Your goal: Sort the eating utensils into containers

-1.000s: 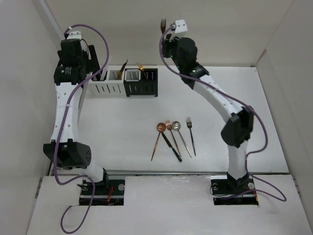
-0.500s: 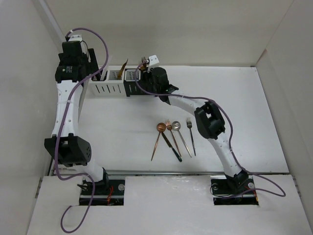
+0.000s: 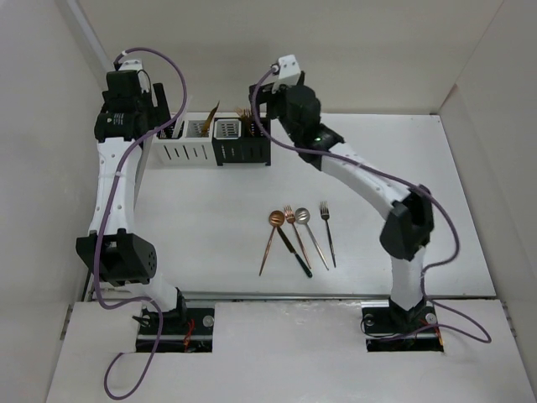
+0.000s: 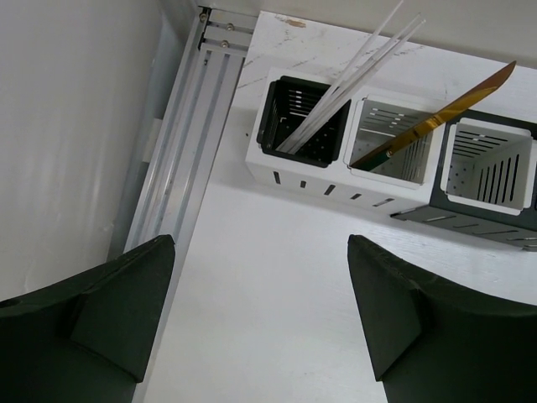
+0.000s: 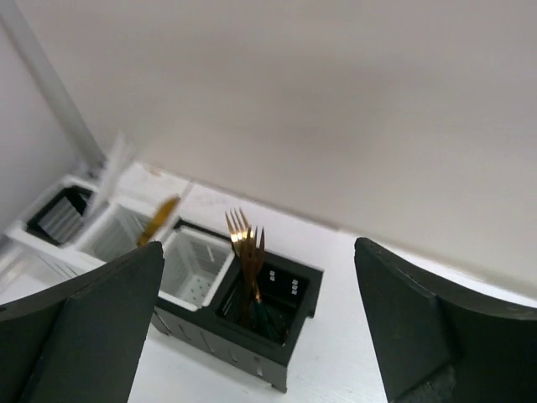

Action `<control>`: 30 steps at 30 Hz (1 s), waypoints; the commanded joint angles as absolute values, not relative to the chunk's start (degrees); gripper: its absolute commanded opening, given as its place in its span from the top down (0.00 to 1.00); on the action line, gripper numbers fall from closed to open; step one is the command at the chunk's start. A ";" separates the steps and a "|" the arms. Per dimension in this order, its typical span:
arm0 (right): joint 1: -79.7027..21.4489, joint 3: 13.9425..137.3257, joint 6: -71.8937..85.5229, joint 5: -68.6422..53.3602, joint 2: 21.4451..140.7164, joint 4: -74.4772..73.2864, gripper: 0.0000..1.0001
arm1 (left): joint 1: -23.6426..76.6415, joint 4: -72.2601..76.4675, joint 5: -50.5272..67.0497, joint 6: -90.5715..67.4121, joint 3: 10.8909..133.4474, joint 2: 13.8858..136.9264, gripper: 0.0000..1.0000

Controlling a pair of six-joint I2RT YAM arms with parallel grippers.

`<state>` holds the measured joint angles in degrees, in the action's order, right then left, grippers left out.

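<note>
Four containers stand in a row at the back left: a black one (image 4: 300, 117) with pale chopsticks (image 4: 344, 80), a white one (image 4: 394, 138) with a gold knife (image 4: 436, 117), an empty white one (image 5: 197, 264), and a black one (image 5: 289, 294) holding gold forks (image 5: 245, 239). My right gripper (image 5: 258, 252) hangs open above that black container, holding nothing. My left gripper (image 4: 262, 277) is open and empty over the table near the chopstick container. Several eating utensils lie mid-table: a copper spoon (image 3: 270, 239), a copper fork (image 3: 294, 222), a dark-handled piece (image 3: 295, 254), a silver spoon (image 3: 310, 228), a dark fork (image 3: 329, 231).
White walls enclose the table on the left, back and right. A metal rail (image 4: 180, 151) runs along the left edge beside the containers. Purple cables (image 3: 180, 80) loop off both arms.
The right arm came down from high up with a fork to the rightmost black container, opened, and has lifted a little; the fork now stands in that container. The left arm barely moved.
</note>
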<state>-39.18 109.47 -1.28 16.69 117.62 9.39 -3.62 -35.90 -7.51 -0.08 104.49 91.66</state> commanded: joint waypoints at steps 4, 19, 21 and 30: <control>-39.81 102.25 5.43 18.44 101.79 -22.71 0.00 | -3.87 -34.80 -5.19 -0.26 104.41 88.42 0.18; -38.23 60.83 30.59 11.60 87.54 -39.46 0.30 | -2.29 -34.80 -2.64 -0.79 104.41 87.36 0.18; -38.23 59.42 30.59 12.13 88.85 -39.46 0.30 | -2.29 -34.80 -2.64 -0.79 104.41 86.84 0.18; -33.32 59.32 26.46 10.54 99.91 -34.98 0.41 | -2.29 -34.80 -3.16 -0.27 104.41 85.78 0.18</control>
<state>-35.55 57.95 27.55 10.11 96.29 -36.84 -2.33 -35.90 -3.20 -0.27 104.49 88.73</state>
